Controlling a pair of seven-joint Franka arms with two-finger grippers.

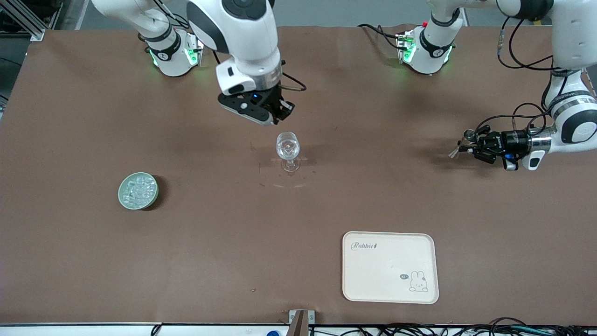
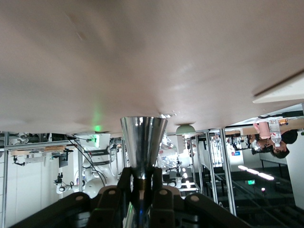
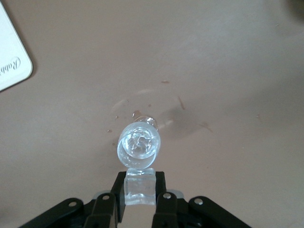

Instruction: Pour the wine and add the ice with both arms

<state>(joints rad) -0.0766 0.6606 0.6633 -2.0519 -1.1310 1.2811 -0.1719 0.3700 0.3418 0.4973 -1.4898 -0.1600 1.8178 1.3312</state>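
The clear stemmed glass point(image 1: 288, 145) stands upright mid-table, with clear lumps in its bowl point(image 3: 138, 145). My right gripper point(image 1: 279, 113) hangs just over the glass, a little toward the robots' bases, and is shut on a clear ice cube point(image 3: 140, 190). The pale-green dish point(image 1: 138, 191) heaped with ice cubes sits toward the right arm's end, nearer the front camera than the glass. My left gripper point(image 1: 466, 148) lies level above the table at the left arm's end and is shut on the waist of the silvery jigger point(image 2: 142, 142), also seen in the front view point(image 1: 454, 152).
The cream rabbit-printed tray point(image 1: 390, 267) lies near the front edge, toward the left arm's end; its corner shows in the right wrist view point(image 3: 12, 61). Both arm bases stand along the edge farthest from the front camera. Brown cloth covers the table.
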